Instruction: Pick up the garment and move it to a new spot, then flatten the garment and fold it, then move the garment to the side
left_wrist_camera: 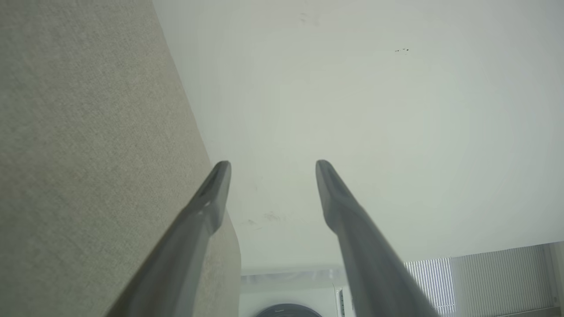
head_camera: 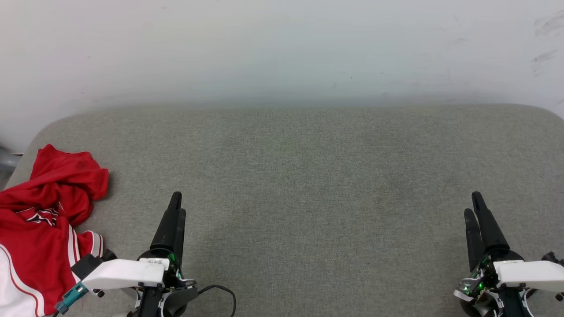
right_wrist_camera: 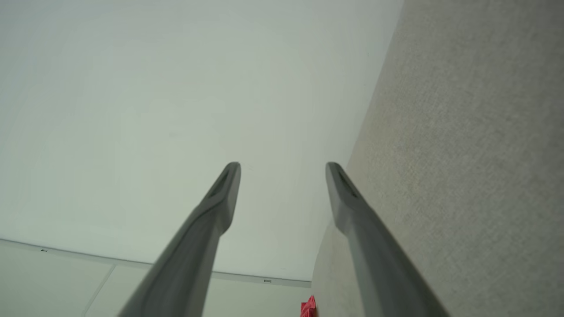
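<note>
Far left: the crumpled red jersey-style garment with white sleeve and striped trim [head_camera: 39, 220] lies bunched at the rounded left corner of the grey woven-fabric counter [head_camera: 308, 176], running past that view's left edge. Just beside it, to its right and apart from it, sits the left end effector [head_camera: 178, 204], fingers spread and empty in the left wrist view [left_wrist_camera: 272, 165]. The counter's middle is bare up to the white wall [head_camera: 282, 53]. Far right: the right end effector [head_camera: 472, 203], fingers likewise spread and empty [right_wrist_camera: 282, 165], well apart from the garment [right_wrist_camera: 308, 307].
</note>
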